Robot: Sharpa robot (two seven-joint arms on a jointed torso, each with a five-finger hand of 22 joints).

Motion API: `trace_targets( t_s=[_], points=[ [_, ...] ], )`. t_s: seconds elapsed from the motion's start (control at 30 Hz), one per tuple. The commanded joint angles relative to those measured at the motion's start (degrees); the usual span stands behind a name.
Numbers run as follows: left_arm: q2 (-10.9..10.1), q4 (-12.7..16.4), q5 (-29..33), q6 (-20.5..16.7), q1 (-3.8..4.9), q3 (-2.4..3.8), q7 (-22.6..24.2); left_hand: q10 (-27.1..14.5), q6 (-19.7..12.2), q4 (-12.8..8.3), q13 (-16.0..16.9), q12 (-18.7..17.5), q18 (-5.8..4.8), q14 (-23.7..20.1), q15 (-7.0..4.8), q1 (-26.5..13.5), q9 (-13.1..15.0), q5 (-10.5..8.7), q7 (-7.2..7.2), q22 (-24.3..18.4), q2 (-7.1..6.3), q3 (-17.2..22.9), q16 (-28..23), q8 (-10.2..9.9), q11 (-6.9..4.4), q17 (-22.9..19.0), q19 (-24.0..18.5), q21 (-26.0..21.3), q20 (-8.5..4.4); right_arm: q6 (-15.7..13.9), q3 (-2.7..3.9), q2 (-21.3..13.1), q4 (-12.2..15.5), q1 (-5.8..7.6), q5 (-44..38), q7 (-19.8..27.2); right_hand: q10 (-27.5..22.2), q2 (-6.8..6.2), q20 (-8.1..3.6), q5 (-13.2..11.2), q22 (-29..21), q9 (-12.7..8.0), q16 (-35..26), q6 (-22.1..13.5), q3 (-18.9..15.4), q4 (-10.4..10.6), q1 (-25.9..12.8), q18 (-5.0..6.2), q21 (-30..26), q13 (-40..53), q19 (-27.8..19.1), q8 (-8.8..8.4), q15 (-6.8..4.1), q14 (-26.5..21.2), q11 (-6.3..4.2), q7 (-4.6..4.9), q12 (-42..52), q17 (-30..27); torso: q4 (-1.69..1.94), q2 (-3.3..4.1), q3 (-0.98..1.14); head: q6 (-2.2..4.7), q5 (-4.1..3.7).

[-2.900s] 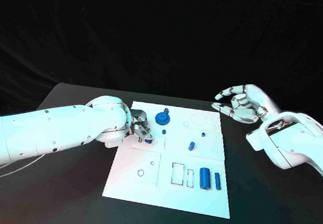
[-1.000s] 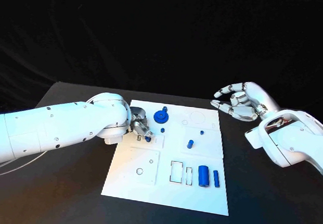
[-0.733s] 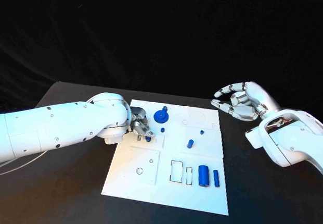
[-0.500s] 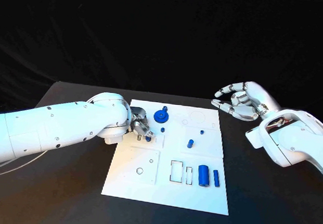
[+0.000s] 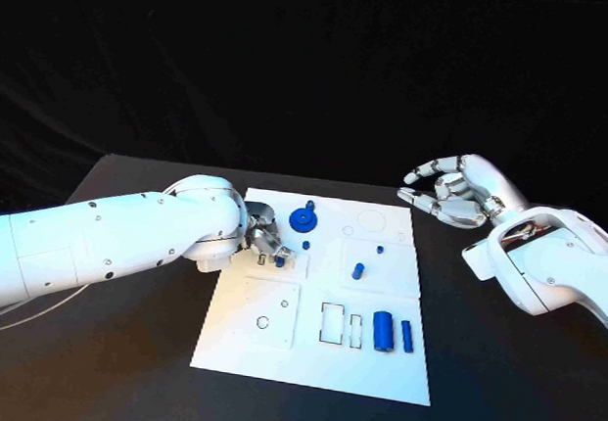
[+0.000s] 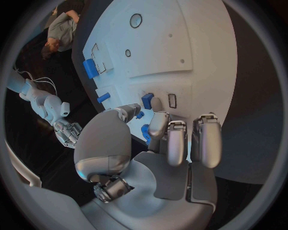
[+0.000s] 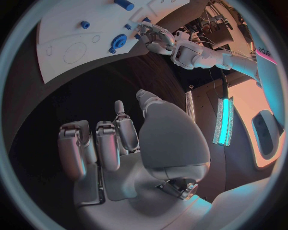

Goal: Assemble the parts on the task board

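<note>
The white task board lies in the middle of the table. My left hand rests over its left edge and pinches a small blue part between thumb and a finger, close to a narrow slot; the left wrist view shows that part at the fingertips. A blue gear-like part stands just beyond the hand. My right hand hovers off the board's far right corner, fingers loosely curled and apart, holding nothing.
On the board sit a small blue pin, a short blue cylinder, and a thick blue cylinder beside a thin one near the front right. Rectangular recesses and a ring lie at the front.
The camera shifted a little after the oldest frame. My left hand keeps the small blue part at the same spot by the slot, and my right hand hovers unchanged.
</note>
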Motion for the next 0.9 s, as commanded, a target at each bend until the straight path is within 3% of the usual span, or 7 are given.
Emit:
trace_targets(
  t_s=[0.03,0.07,0.1,0.13,0.47,0.77,0.9],
  points=[
    [0.17,0.11,0.38,1.15,-0.42,-0.29,-0.22,0.25,0.41,0.07,0.03,0.34,-0.45,5.85,-0.43,-0.84,0.06,-0.32,-0.21,3.33,0.17,-1.35,0.20,-0.14,-0.38,15.10,0.50,0.21,-0.08,-0.03,0.01,-0.04,0.08,-0.03,-0.20,0.41,-0.15,0.01,-0.28,-0.34,14.49,0.10,-0.27,0.20,-0.28,0.20,-0.78,-0.59,-0.24,3.11,5.53,0.38,-0.46,5.22,-0.31,-0.07,-0.13,11.48,-0.05,0.03,-0.03,0.02,-0.04],
    [0.15,0.11,0.34,1.05,-0.43,-0.28,-0.22,0.26,0.44,0.09,0.01,0.33,-0.45,5.85,-0.46,-1.10,0.07,-0.33,-0.26,3.35,0.25,-1.99,0.20,-0.12,-0.42,15.10,0.52,0.22,-0.10,-0.03,0.01,-0.05,0.07,-0.03,-0.20,0.42,-0.17,0.01,-0.28,-0.31,14.50,0.10,-0.29,0.19,-0.32,0.20,-0.87,-0.59,-0.23,3.08,5.54,0.38,-0.47,5.21,-0.31,-0.08,-0.15,11.44,-0.05,0.03,-0.03,0.02,-0.04],
    [0.14,0.11,0.31,0.97,-0.45,-0.28,-0.21,0.24,0.45,0.11,-0.04,0.30,-0.44,5.85,-0.47,-1.26,0.07,-0.34,-0.28,3.33,0.31,-2.31,0.20,-0.11,-0.44,15.10,0.51,0.20,-0.11,-0.04,0.01,-0.05,0.06,-0.03,-0.20,0.42,-0.20,-0.17,-0.32,2.05,14.46,0.13,-0.30,0.13,-0.73,0.12,-1.55,-0.58,-0.27,3.03,5.51,0.45,-0.50,5.20,-0.35,-0.11,-0.19,11.40,-0.06,0.02,-0.03,0.02,-0.04],
    [0.11,0.12,0.28,0.86,-0.47,-0.28,-0.21,0.25,0.45,0.15,-0.04,0.31,-0.44,5.85,-0.51,-1.48,0.08,-0.36,-0.32,3.31,0.44,-2.87,0.20,-0.10,-0.45,15.10,0.51,0.19,-0.13,-0.04,0.01,-0.05,0.06,-0.03,-0.20,0.43,-0.21,-0.16,-0.34,2.58,14.44,0.15,-0.31,0.11,-0.87,0.11,-1.71,-0.57,-0.31,3.01,5.49,0.48,-0.52,5.20,-0.36,-0.13,-0.20,11.39,-0.06,0.02,-0.03,0.02,-0.04],
    [-0.90,0.94,0.11,-1.44,-0.80,0.24,0.19,-0.19,0.09,0.10,-0.77,-0.31,-0.42,5.85,-0.50,-1.64,0.07,-0.26,-0.26,3.24,0.55,-3.77,0.20,-0.22,-0.43,15.10,0.47,0.14,-0.19,-0.03,0.01,-0.02,-0.27,-0.04,-0.19,0.53,-0.24,-0.16,-0.34,2.69,14.38,0.15,-0.34,0.11,-0.91,0.11,-1.76,-0.54,-0.39,2.98,5.43,0.49,-0.52,5.18,-0.36,-0.13,-0.23,11.29,0.03,0.02,-0.06,0.05,-0.30],
    [-2.48,2.77,2.76,-4.14,-0.61,2.32,1.36,-1.02,-0.98,0.07,-1.79,-1.21,-0.27,5.85,-0.34,-1.32,0.01,-0.03,0.03,2.55,0.84,-5.28,0.20,-0.62,-0.20,15.10,0.09,-0.19,-0.21,-0.07,0.01,0.28,-0.99,-0.12,-0.08,0.61,-0.24,-0.16,-0.34,2.69,14.38,0.15,-0.34,0.11,-0.91,0.11,-1.76,-0.54,-0.39,2.98,5.43,0.49,-0.52,5.18,-0.36,-0.13,-0.23,11.29,0.03,-0.01,0.01,0.43,-0.19],
    [-3.41,3.51,3.72,-4.27,0.13,3.17,1.57,-1.86,-2.19,0.05,-2.94,-2.19,-0.21,5.85,-0.07,-0.48,-0.51,0.10,0.48,2.25,0.98,-6.21,0.20,-1.62,0.16,15.10,-0.09,-0.37,-0.11,-0.04,0.01,0.45,-1.31,-0.20,-0.05,0.61,-0.24,-0.16,-0.34,2.69,14.38,0.15,-0.34,0.11,-0.91,0.11,-1.76,-0.54,-0.39,2.98,5.43,0.49,-0.52,5.18,-0.36,-0.13,-0.23,11.29,0.01,-0.02,0.05,0.56,-0.08]
  ],
)
